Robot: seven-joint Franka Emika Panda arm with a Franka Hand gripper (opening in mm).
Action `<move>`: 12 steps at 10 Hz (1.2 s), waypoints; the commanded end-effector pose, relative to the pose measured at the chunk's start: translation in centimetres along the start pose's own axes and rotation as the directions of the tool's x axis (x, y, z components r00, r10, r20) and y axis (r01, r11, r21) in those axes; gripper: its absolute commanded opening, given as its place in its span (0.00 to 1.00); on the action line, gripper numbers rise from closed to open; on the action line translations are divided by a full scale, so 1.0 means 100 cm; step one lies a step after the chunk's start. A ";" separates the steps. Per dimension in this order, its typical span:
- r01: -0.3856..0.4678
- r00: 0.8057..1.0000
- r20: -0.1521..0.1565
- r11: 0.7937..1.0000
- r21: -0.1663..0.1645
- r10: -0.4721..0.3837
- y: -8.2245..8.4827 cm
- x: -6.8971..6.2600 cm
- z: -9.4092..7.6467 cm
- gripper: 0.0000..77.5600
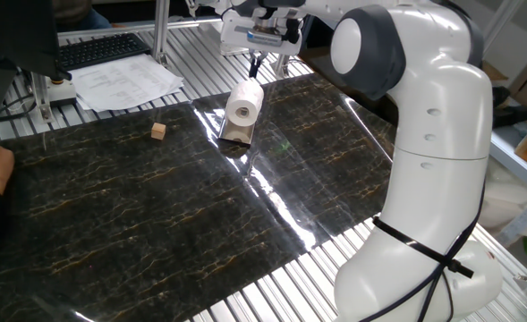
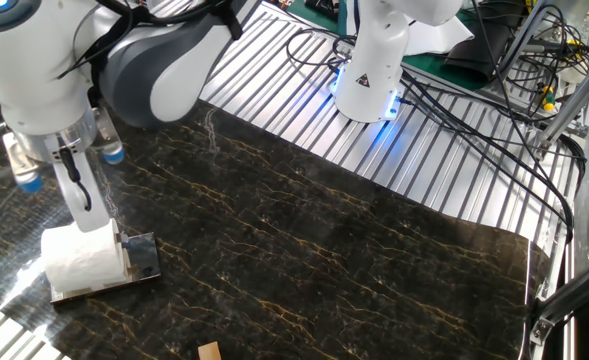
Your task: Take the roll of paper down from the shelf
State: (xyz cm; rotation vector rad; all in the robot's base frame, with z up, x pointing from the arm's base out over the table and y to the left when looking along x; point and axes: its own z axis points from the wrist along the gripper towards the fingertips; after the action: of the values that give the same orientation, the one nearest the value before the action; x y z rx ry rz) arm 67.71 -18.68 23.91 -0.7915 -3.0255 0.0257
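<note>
Roll of paper: the roll of paper (image 2: 82, 261) lies on its side on the shelf (image 2: 139, 270), its hollow core facing the one fixed view (image 1: 242, 111); it is not yet taken down.
Shelf: a small shiny metal stand (image 1: 236, 135) resting on the dark marbled tabletop (image 1: 200, 206), near that surface's far edge in the one fixed view; its flat base carries the roll, and a dark upright part shows at the roll's end in the other fixed view.
Pincer: the pincer (image 2: 82, 206) hangs just above the roll, pointing down, one finger (image 2: 86, 198) reaching to the roll's top edge. It holds nothing; the jaws are shut.
Why so placed: judged from its stance, the pincer is lined up over the roll for a grasp from above.
Risk: the soft roll may squash or roll off the base.
Surroundings: a tiny wooden cube (image 1: 158, 131) sits well apart on the tabletop; printed sheets (image 1: 124, 83) and a keyboard (image 1: 102, 49) lie beyond it.
</note>
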 end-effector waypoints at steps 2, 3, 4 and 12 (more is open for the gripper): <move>0.002 1.000 0.000 1.000 -0.005 -0.002 -0.001 -0.003 -0.002 0.00; 0.001 1.000 0.000 1.000 -0.005 -0.001 -0.001 -0.003 -0.002 0.00; 0.001 1.000 -0.006 1.000 -0.007 -0.001 -0.001 -0.003 -0.002 0.00; -0.007 0.999 -0.037 1.000 -0.023 0.006 -0.001 -0.004 0.000 0.00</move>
State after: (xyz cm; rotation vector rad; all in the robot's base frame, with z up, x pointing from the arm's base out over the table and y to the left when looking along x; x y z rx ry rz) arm 67.87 -18.81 23.87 -0.8077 -2.9873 -0.0142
